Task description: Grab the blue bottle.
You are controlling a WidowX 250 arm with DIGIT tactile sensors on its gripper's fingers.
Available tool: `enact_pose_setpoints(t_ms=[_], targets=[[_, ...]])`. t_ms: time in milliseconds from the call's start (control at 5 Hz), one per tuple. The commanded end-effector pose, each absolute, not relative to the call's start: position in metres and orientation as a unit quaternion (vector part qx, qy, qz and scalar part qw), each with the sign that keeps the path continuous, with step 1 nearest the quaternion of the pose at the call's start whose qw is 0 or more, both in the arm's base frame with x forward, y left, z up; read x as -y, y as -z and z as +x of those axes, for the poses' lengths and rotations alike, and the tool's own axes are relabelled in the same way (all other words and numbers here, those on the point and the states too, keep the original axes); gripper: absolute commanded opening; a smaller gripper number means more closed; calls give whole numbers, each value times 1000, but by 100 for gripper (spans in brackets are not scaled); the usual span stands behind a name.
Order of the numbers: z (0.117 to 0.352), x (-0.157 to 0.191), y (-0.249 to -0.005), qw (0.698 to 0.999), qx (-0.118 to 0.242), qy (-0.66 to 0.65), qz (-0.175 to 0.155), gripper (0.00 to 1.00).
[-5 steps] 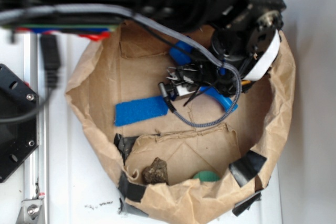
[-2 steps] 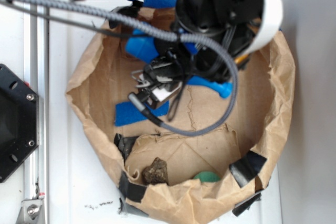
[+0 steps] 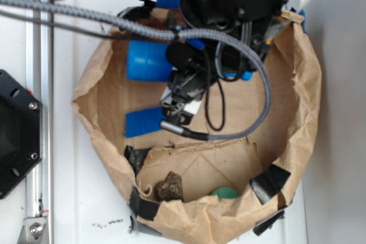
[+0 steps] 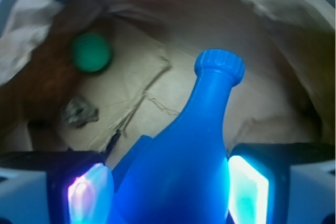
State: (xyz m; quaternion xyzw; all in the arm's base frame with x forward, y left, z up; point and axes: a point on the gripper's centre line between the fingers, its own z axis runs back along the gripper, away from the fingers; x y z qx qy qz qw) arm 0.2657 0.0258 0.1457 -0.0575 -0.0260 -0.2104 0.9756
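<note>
The work area is a white desk (image 3: 86,198) carrying a shallow bowl of crumpled brown paper (image 3: 103,72), patched with black tape at its near rim.

The blue bottle (image 3: 147,61) is held on its side above the far part of the paper bowl, its wide base pointing at the left rim. In the exterior view the arm covers most of the body and neck. In the wrist view the bottle (image 4: 184,166) fills the space between the two pads, neck and flared rim pointing away from the camera.

The hand (image 4: 168,190) is closed against the bottle's body, one lit pad (image 4: 89,192) at each flank; contact appears made on both sides, though the exact touching line is blurred.

Procedure for the present step, as judged from these views:
1. Keep grip pressure steady. The body is smooth, round plastic and will likely roll or squirt forward if the pads slacken.
2. Lift further straight up, with no twist; the neck is already clear of the paper floor.
3. Watch the grey cable (image 3: 251,61) looping beside the hand; it should not snag the far paper rim.

In the bowl: a flat blue felt strip (image 3: 144,122) near the left wall, a green ball (image 4: 90,52) and a dark lump (image 4: 79,113) at the near edge, all well apart from the bottle.
</note>
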Motion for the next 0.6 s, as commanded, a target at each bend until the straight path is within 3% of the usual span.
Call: enact_pose_setpoints(t_ms=[0,200,400], targets=[[260,-6,-166,998,52,26,-9,0],[252,3,-162,997,70,34,11,0],[249,5,-159,997,60,46,5,0]])
